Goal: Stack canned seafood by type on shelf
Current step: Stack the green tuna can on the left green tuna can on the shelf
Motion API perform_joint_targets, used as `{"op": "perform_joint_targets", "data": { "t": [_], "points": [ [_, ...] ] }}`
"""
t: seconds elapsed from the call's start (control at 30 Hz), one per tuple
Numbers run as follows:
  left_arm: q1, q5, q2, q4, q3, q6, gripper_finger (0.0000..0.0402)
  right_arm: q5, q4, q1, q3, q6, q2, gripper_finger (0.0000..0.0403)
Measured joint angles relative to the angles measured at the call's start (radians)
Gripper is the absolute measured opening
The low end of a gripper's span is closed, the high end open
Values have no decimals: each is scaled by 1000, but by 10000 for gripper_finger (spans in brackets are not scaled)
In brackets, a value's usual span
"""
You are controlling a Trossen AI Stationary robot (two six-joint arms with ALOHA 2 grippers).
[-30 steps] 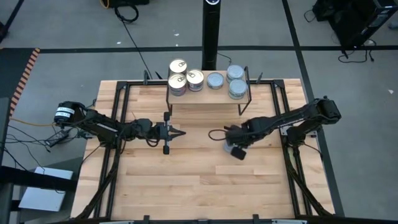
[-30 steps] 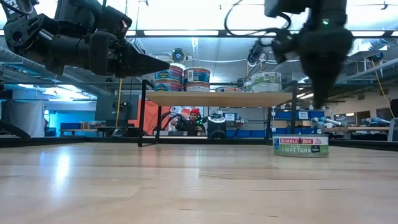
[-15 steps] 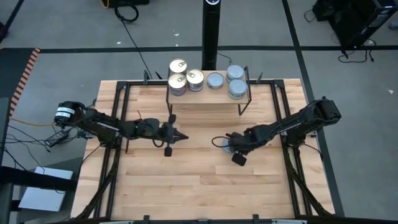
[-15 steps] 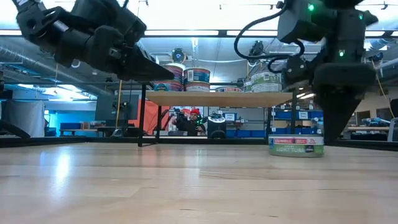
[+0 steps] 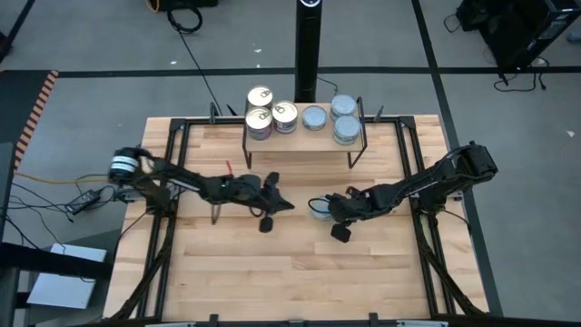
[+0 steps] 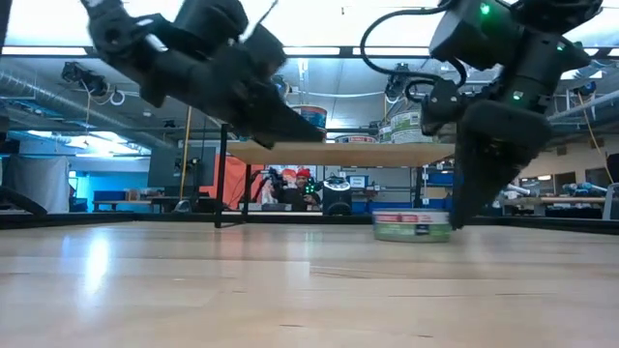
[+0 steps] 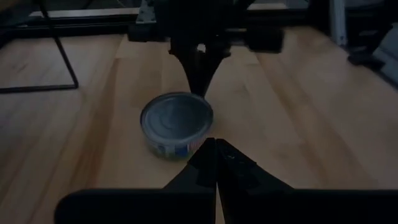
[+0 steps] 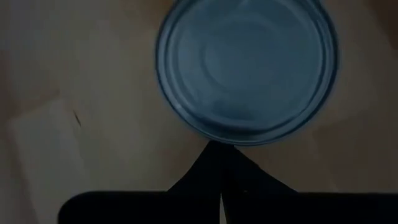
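One canned seafood tin (image 5: pixel 319 210) with a plain blue-grey top (image 8: pixel 245 68) lies flat on the wooden table, in front of the shelf (image 5: pixel 304 138). My right gripper (image 5: pixel 330 207) is shut and stands at the tin's right side. My left gripper (image 5: pixel 289 207) is shut too. It hovers left of the tin, above it (image 6: pixel 319 140), tilted slightly down and touching nothing. On the shelf stand gold-topped tins (image 5: pixel 260 118) at the left and blue-grey-topped tins (image 5: pixel 346 129) at the right, some stacked. My right gripper pushes with its shut fingertips (image 8: pixel 221 152) against the tin's rim (image 8: pixel 214 138) on the side toward the table's right. The fingers slant steeply down from the right. The tin (image 6: pixel 411 225) stays flat on the table.
The shelf's thin black legs (image 5: pixel 248 154) stand on the table just beyond both grippers. A black post (image 5: pixel 309 54) rises behind the shelf. Bare tabletop (image 5: pixel 300 272) stretches toward the near edge. A black frame (image 5: pixel 172 173) runs along the table's sides.
My right gripper has sunk to the table beside the tin and gone toward the table's left, and the tin has slid leftward, staying flat. My left gripper has reached toward the table's right, toward the tin, tipping its point downward.
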Motion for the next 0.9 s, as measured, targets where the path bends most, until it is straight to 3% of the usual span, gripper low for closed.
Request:
{"op": "perform_joint_targets", "data": {
  "t": [0.2, 0.4, 0.9],
  "points": [
    [5, -97, 168, -30, 143, 91, 6, 30, 74, 1, 0, -26, 0, 5],
    [34, -106, 288, -119, 258, 104, 6, 70, 94, 27, 0, -21, 0, 5],
    [54, -107, 367, -133, 293, 99, 6, 140, 100, 86, 0, 4, 0, 8]
  ]
}}
